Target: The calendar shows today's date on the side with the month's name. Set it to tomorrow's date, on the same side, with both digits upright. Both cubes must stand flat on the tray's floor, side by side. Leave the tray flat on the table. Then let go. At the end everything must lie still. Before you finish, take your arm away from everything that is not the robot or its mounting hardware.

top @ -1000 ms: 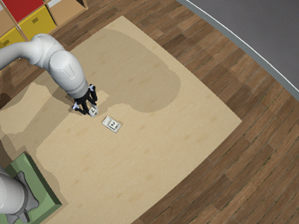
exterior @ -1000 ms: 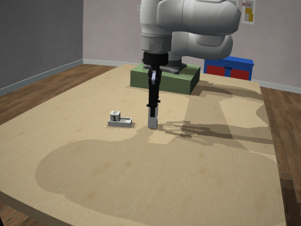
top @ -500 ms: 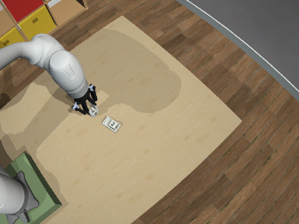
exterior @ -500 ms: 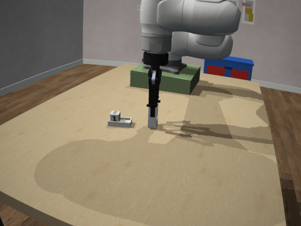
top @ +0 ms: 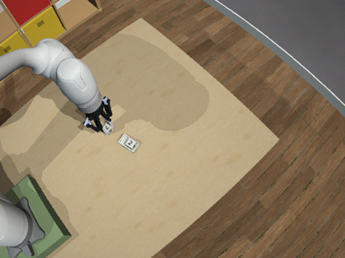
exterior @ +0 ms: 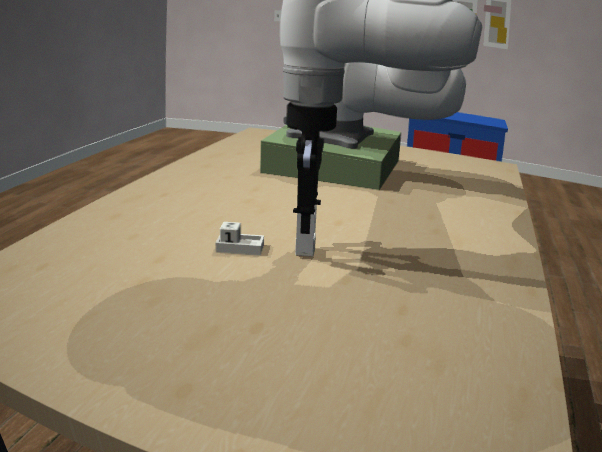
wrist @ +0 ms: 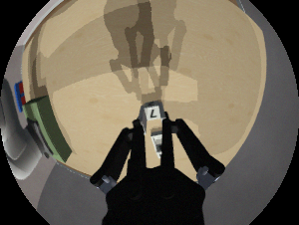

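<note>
The small grey calendar tray (top: 126,140) lies flat on the table. One white cube (exterior: 230,232) (top: 130,143) stands in its left half, showing a 1 on the side and a 2 on top. The tray's other half (exterior: 251,242) is empty. My gripper (top: 104,127) points straight down beside the tray and is shut on the second white cube (exterior: 305,243), which rests on or just above the table. In the wrist view this cube (wrist: 153,113) sits between my fingertips with a digit on its top face.
The arm's green base block (top: 30,226) stands at the table's left edge. A shelf with coloured bins (top: 13,21) stands past the table's far edge. A blue and red box (exterior: 457,136) stands behind the base.
</note>
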### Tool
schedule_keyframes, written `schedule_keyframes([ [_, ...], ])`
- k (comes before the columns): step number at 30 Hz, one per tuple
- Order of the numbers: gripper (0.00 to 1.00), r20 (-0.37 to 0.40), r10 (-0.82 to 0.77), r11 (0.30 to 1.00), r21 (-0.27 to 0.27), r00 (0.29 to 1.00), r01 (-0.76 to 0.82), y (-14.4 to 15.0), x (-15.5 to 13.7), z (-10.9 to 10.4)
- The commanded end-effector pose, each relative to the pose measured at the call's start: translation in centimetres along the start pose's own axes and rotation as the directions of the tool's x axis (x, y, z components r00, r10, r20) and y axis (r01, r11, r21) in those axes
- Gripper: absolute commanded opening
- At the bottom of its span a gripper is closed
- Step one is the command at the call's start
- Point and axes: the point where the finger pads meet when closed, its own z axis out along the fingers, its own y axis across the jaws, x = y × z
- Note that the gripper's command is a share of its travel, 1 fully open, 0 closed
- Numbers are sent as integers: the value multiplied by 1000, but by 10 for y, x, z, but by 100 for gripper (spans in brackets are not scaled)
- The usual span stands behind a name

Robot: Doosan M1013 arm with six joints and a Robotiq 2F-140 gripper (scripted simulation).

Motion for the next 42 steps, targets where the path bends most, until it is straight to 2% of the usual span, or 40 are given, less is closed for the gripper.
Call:
schedule_keyframes([
  [1, 16, 0, 0, 1000, 0, 1000, 0, 0, 0, -1],
  [6, 16, 0, 0, 1000, 0, 1000, 0, 0, 0, -18],
  [16, 16, 0, 0, 1000, 0, 1000, 0, 0, 0, -88],
  [22, 16, 0, 0, 1000, 0, 1000, 0, 0, 0, -99],
  [31, 16, 0, 0, 1000, 0, 1000, 0, 0, -1, -99],
  [33, 16, 0, -7, 1000, 0, 1000, 7, 2, -19, -101],
  [35, 16, 0, -7, 1000, 0, 1000, 7, 2, -19, -101],
  [38, 16, 0, -24, 1000, 0, 1000, 24, 4, -71, -107],
  [42, 16, 0, -31, 1000, 0, 1000, 31, 3, -90, -110],
])
